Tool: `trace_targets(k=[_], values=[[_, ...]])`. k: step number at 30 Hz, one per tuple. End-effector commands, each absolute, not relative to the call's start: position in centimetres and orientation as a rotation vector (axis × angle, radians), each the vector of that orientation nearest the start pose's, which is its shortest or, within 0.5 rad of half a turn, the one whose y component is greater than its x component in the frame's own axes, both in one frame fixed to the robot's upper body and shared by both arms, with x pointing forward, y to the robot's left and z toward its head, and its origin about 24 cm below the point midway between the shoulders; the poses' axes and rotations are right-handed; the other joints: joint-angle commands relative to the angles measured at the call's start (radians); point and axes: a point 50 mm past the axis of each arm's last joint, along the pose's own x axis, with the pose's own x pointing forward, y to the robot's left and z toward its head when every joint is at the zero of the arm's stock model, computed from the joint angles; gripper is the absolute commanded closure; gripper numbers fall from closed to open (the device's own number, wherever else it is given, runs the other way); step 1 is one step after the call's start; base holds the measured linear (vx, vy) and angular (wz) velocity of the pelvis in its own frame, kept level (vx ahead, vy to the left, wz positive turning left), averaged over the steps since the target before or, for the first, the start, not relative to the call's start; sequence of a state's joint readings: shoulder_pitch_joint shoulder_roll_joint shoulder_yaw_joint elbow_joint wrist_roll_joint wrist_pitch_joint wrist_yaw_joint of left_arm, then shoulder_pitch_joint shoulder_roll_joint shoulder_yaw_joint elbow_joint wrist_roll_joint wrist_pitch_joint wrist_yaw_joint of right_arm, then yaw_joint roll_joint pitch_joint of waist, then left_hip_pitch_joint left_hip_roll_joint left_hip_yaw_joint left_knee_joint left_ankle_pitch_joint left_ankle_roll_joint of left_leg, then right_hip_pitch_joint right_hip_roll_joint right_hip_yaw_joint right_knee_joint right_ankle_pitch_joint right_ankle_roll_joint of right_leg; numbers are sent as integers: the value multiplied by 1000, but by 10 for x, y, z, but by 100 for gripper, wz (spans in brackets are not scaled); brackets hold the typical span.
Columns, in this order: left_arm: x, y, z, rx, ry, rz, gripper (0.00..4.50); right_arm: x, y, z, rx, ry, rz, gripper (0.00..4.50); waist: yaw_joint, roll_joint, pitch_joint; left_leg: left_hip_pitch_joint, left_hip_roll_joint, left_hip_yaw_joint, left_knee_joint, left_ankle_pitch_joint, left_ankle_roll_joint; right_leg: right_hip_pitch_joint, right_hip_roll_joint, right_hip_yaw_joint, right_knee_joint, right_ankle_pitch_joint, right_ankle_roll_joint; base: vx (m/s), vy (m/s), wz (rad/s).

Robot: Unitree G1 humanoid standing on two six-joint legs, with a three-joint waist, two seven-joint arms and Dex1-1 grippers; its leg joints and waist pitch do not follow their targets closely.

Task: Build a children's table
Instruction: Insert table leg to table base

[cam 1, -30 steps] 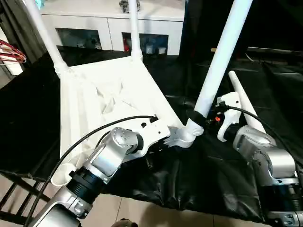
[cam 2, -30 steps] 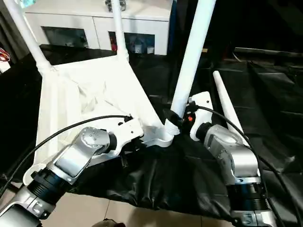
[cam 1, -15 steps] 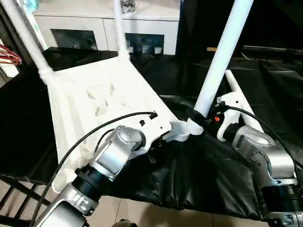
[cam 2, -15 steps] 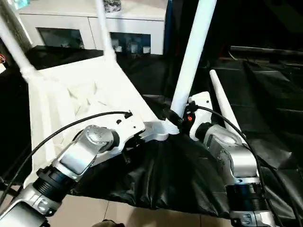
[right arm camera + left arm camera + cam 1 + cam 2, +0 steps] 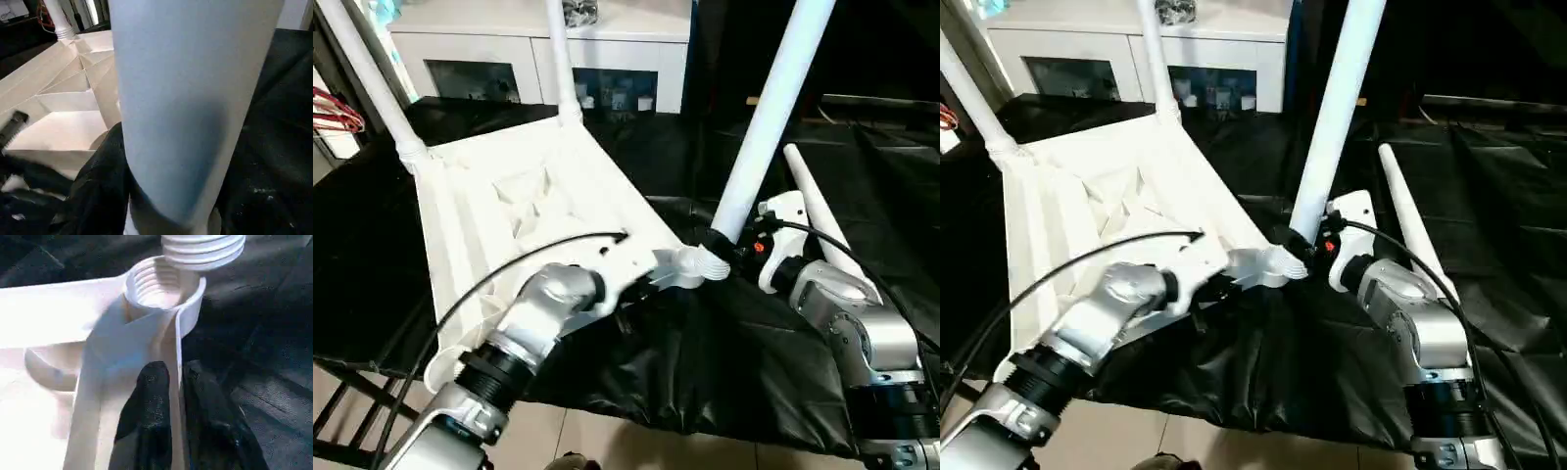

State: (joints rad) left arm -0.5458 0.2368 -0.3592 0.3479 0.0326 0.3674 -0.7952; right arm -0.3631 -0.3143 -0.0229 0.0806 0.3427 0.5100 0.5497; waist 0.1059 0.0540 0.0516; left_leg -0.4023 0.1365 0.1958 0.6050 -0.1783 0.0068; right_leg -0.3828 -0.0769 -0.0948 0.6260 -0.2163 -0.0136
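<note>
At twelve o'clock we see a white cabinet (image 5: 558, 59), with a loose leg (image 5: 818, 211) on the black-draped counter (image 5: 724, 362) at three. The upturned table top (image 5: 519, 196) fills the centre-left, its near corner socket (image 5: 164, 284) just below a leg's threaded end (image 5: 203, 249). Our left fingers (image 5: 154, 406) straddle the rim, seemingly grasping it, while our right fingers (image 5: 105, 191) clasp that upright leg (image 5: 759, 127).

A counter covered in crinkled black plastic sheeting (image 5: 724, 362) carries the upturned white ribbed plastic tabletop (image 5: 509, 206); a loose white tubular plastic leg (image 5: 818, 211) lies on the sheeting beside it.

no readable text, no labels, no numbers anywhere
</note>
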Motion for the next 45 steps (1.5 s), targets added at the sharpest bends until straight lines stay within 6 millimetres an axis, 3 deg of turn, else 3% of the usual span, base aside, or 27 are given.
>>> trace_targets(k=[1, 7, 8, 14, 19, 20, 24, 25, 27, 29, 45], values=[[317, 83, 62, 385, 375, -1060, 366, 313, -161, 101, 60, 177, 631, 259, 6, -11, -70, 27, 108, -55, -71, -172, 42, 40, -114, 70, -76, -73, -225, 0, 0, 0], [320, 90, 59, 411, 395, -1074, 352, 315, -160, 102, 56, 176, 640, 259, 11, -14, -68, 29, 108, -54, -72, -174, 34, 38, -115, 73, -80, -117, -209, 0, 0, 0], [320, 89, 58, 399, 401, -1082, 352, 316, -160, 102, 55, 177, 643, 259, 10, -21, -68, 28, 109, -53, -73, -171, 33, 39, -115, 72, -80, -113, -206, 0, 0, 0], [317, 85, 51, 361, 430, -1116, 352, 320, -157, 102, 50, 180, 653, 259, 9, -20, -69, 28, 107, -52, -70, -155, 41, 38, -116, 71, -77, -99, -217, 0, 0, 0], [322, 85, 50, 357, 438, -1103, 391, 324, -151, 102, 36, 181, 678, 259, 11, -19, -69, 29, 108, -52, -70, -159, 35, 39, -116, 72, -79, -113, -212, 0, 0, 0], [322, 85, 50, 356, 440, -1107, 404, 325, -148, 100, 28, 186, 689, 259, 10, -15, -68, 29, 109, -53, -71, -168, 32, 38, -116, 72, -80, -112, -213, 0, 0, 0], [323, 85, 51, 352, 442, -1120, 430, 327, -145, 96, 19, 198, 710, 259, 10, -17, -69, 29, 109, -53, -71, -172, 31, 40, -117, 72, -79, -104, -219, 0, 0, 0], [323, 85, 51, 354, 441, -1128, 437, 327, -145, 95, 20, 203, 715, 259, 9, -22, -69, 29, 109, -52, -71, -171, 32, 40, -117, 72, -79, -105, -220, 0, 0, 0], [323, 85, 52, 355, 441, -1133, 449, 328, -144, 93, 21, 207, 717, 259, 11, -19, -67, 29, 108, -51, -69, -179, 32, 38, -119, 73, -82, -133, -221, 0, 0, 0], [322, 87, 51, 363, 448, -1143, 449, 328, -145, 90, 23, 213, 721, 259, 12, -24, -67, 29, 109, -51, -71, -174, 32, 38, -119, 73, -82, -143, -214, 0, 0, 0], [307, 100, 53, 444, 427, -1317, 450, 324, -146, 79, 13, 259, 840, 260, 12, -23, -69, 31, 112, -50, -72, -162, 41, 37, -117, 72, -71, -79, -230, 0, 0, 0]])
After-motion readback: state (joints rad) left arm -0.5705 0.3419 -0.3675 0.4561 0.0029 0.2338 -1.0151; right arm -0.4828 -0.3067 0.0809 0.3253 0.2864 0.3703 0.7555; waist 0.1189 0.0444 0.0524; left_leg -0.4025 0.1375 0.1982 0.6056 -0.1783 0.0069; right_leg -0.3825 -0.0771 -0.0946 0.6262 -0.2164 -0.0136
